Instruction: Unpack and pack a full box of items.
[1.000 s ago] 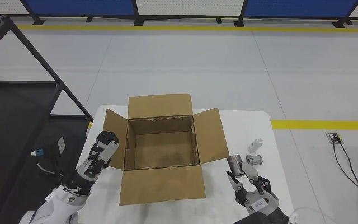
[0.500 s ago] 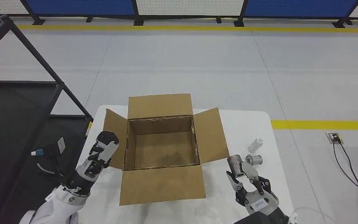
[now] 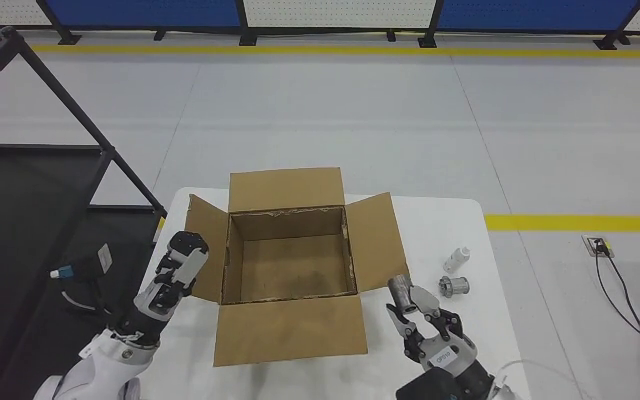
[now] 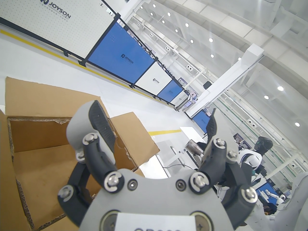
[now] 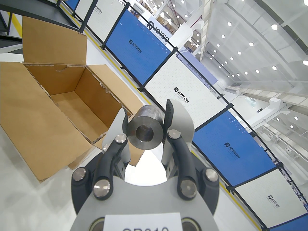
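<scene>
Two grippers logged, one to each side of open cardboard box (image 3: 290, 335) on white table (image 3: 440, 215).

R gripper (image 5: 146, 118): pinched on short metal cylinder (image 5: 145, 127) w/ centre bore, pads on opposite flanks of curved wall, bore end facing wrist cam. Held clear of table. Judged: gripped crosswise to stop round stock rolling out, underside left free for set-down.

Box just beyond R fingertips, to inboard side, near flap folded out toward them; plain cardboard floor on view inside. Judged: flaps spread to keep mouth open for loading from above.

L gripper (image 4: 154, 116): fingers spread wide, nothing between pads. Parked just outboard of box's opposite side flap, apart from it, tips angled up toward box. Judged: standby posn., ready to steady box or flap; no contact seen.

Two small items on table beyond R gripper, on side away from box: small pale bottle (image 3: 457, 259), and short metal fitting (image 3: 455, 287) nearer gripper. Neither touched. Judged: laid out as stock awaiting re-pack, within R arm's reach.

Stage est.: unpack done or nearly, pack phase starting, cylinder first in. Next: carry over flap w/o clipping it, then lower well inside before release. Risk: dent to floor or roll to corner if heavy-looking part dropped from height.
</scene>
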Controlling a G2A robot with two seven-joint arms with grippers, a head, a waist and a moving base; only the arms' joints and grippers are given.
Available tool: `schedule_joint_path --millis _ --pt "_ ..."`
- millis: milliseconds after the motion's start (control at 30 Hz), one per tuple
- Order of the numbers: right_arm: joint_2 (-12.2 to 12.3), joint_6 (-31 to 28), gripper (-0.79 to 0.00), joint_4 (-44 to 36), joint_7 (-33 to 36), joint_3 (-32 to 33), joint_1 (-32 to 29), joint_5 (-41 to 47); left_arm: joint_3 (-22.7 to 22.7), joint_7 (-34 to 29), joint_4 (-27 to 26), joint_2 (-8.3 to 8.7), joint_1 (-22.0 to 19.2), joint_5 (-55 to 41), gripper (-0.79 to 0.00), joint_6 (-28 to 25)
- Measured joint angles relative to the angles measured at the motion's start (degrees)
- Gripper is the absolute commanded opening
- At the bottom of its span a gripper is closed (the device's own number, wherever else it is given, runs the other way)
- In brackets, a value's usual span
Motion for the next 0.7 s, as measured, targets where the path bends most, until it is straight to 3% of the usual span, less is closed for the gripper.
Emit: schedule_joint_path --millis 200,333,533,700 --pt "-0.9 -4.75 -0.785 -0.82 8.65 -8.15 7.58 -3.58 -4.54 2.19 1.08 0.06 2.01 -0.68 0.0 -1.15" --pt "-2.4 -8.33 -0.785 0.95 16.72 -16.66 16.61 -5.48 -9.77 3.86 2.04 0.07 5.47 -2.7 0.0 -3.62" --pt "-5.78 -8.45 -0.785 8.5 27.51 -26.81 31.49 -0.9 -15.66 5.37 3.44 -0.15 10.65 -6.34 0.0 -6.78" --pt "-5.85 -8.43 -0.785 8.69 27.78 -26.93 32.02 -0.76 -15.91 5.32 3.43 -0.17 11.01 -6.53 0.0 -6.91"
